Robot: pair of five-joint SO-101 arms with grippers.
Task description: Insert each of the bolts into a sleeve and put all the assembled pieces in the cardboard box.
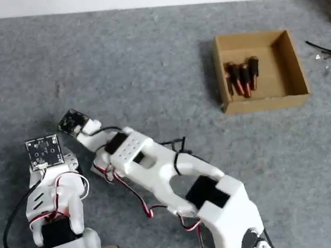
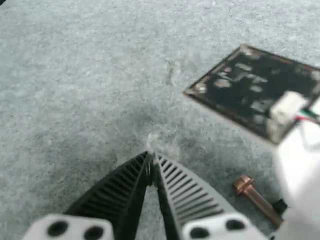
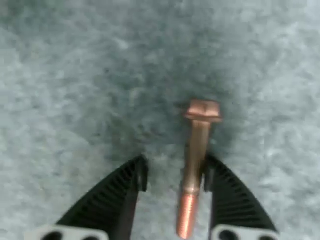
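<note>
Right wrist view: hand (image 3: 175, 162) open around bolt (image 3: 199, 137).

The left arm (image 1: 54, 199) sits folded close over its base at the near left of the high view, with its wrist pitched downward. The left gripper (image 2: 151, 161) points down and forward with its two ribbed fingers (image 2: 120, 187) pressed together at the tips. The right arm (image 1: 158, 164) stretches out from its base diagonally toward the left arm, its wrist ending just beside the other's, and the right gripper (image 3: 175, 167) hangs low with its jaws held apart.
</note>
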